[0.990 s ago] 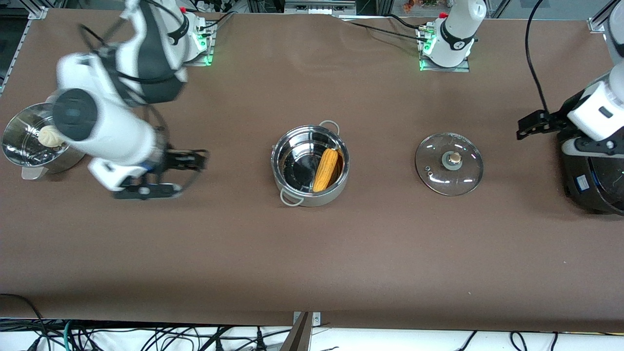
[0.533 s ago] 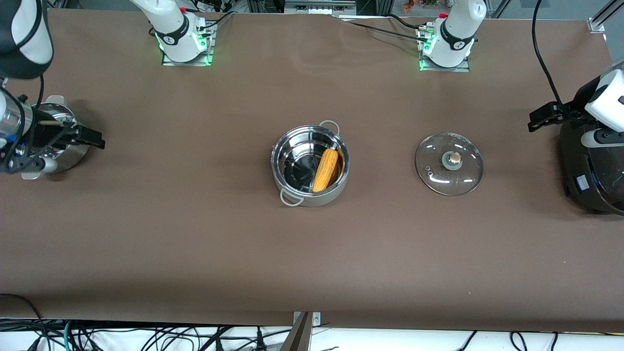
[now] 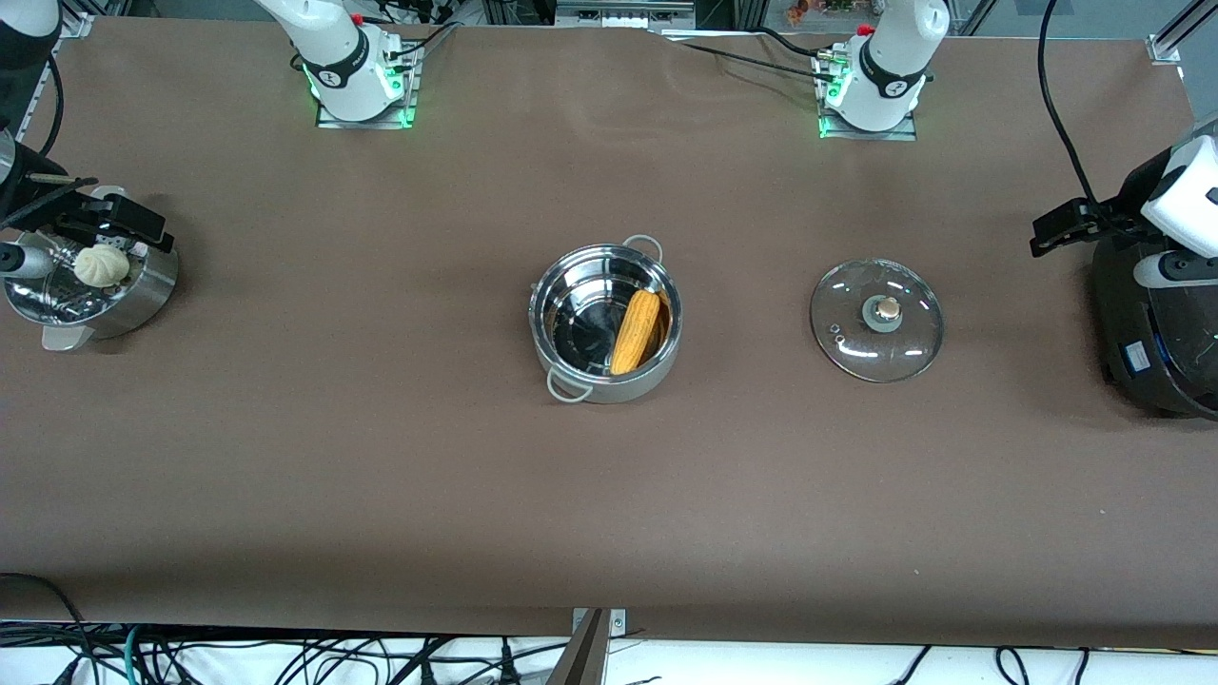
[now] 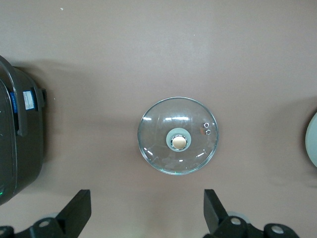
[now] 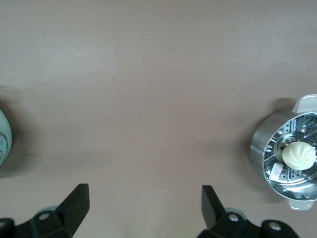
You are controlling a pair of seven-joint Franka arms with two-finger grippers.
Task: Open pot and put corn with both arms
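The steel pot [image 3: 579, 323] stands open at the middle of the table, and the yellow-orange corn [image 3: 636, 331] lies inside it against the wall. Its glass lid [image 3: 876, 320] with the tan knob lies flat on the table beside it, toward the left arm's end; it also shows in the left wrist view [image 4: 178, 135]. My left gripper [image 3: 1056, 233] is open and empty, up in the air beside the black cooker, and shows in its own view [image 4: 145, 210]. My right gripper [image 3: 122, 224] is open and empty over the steamer pot, and shows in its own view [image 5: 143, 208].
The steamer pot [image 3: 143, 290] with a white bun [image 3: 102, 265] stands at the right arm's end, also in the right wrist view [image 5: 262, 148]. The large black cooker [image 3: 1161, 333] stands at the left arm's end, also in the left wrist view [image 4: 20, 134].
My right arm swung away from the table beside the pot to over the steamer pot. My left gripper drew back a little toward the cooker. Pot, corn and lid stayed put.
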